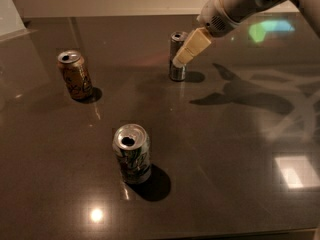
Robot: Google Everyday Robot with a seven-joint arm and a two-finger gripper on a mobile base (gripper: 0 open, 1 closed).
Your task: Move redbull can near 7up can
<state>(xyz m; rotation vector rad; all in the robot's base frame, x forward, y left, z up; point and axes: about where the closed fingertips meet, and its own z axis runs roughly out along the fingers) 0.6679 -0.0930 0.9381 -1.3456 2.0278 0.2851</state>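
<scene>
Redbull can (177,73) is logged upright at the far centre of the dark glossy table (235,184), well apart from the 7up can (132,154) near the front. Robot arm (235,4) is angled in from upper right. Brown-gold can (75,76) is noted far left, off the path. Gripper (182,58) is seen against the redbull can's upper right side; it is open, and holds nothing. A centred, level grasp is advised, lest the slim can be tipped.
</scene>
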